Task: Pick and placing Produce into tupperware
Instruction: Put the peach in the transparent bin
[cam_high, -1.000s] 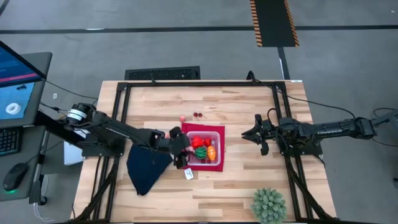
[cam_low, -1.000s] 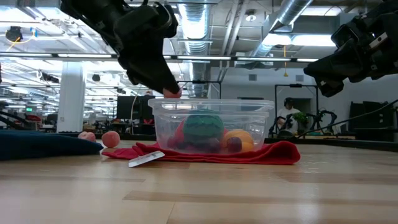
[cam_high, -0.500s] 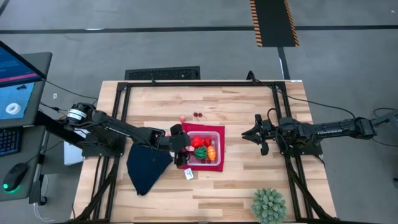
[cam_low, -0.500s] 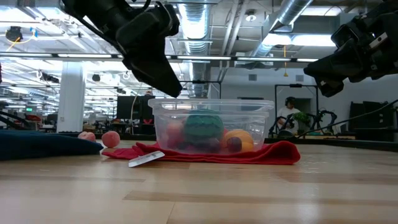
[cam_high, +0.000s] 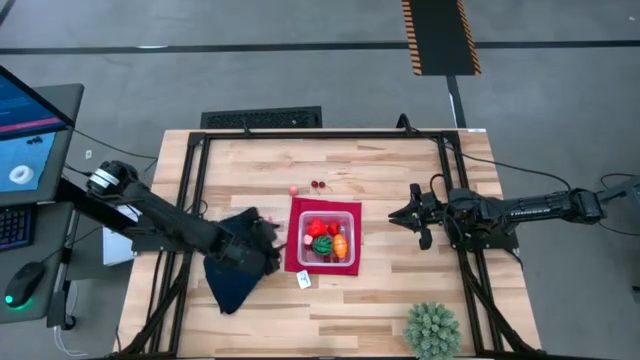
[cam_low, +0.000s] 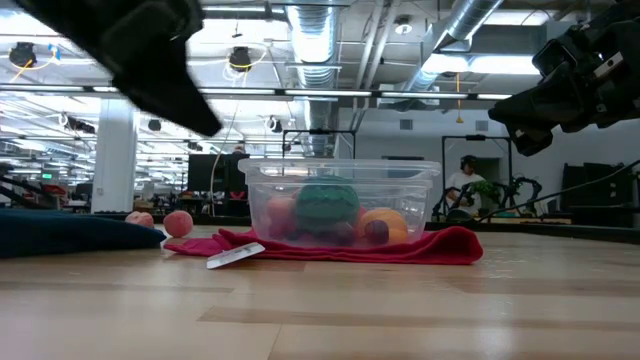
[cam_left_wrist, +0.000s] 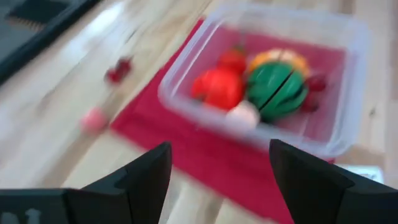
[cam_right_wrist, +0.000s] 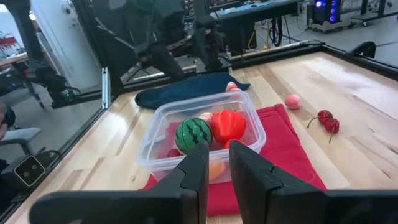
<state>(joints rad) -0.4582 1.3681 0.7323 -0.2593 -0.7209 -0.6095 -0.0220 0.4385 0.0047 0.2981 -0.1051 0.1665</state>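
The clear tupperware (cam_high: 352, 216) stands on a red mat (cam_high: 293, 256) at the table's middle. In it lie a red piece (cam_left_wrist: 217, 87), a green striped ball (cam_left_wrist: 277, 87), an orange piece (cam_left_wrist: 283, 59), a pale pink piece (cam_left_wrist: 244, 115) and a dark red one. A pink piece (cam_high: 293, 189) and a pair of cherries (cam_high: 318, 185) rest on the wood beyond the mat. My left gripper (cam_left_wrist: 217, 149) hangs open and empty left of the tupperware, over the navy cloth (cam_high: 232, 280). My right gripper (cam_right_wrist: 217, 146) waits at the right, a narrow gap between its fingers.
A spiky green plant ball (cam_high: 432, 330) sits at the near right edge. A small white tag (cam_high: 304, 281) lies by the mat's near left corner. Bare wood spreads along the near side and between the tupperware and my right gripper.
My left gripper let go of a pale pink piece above the tupperware's left rim, and the piece dropped in among the other produce. The gripper then drew back toward the table's left edge, to above the navy cloth.
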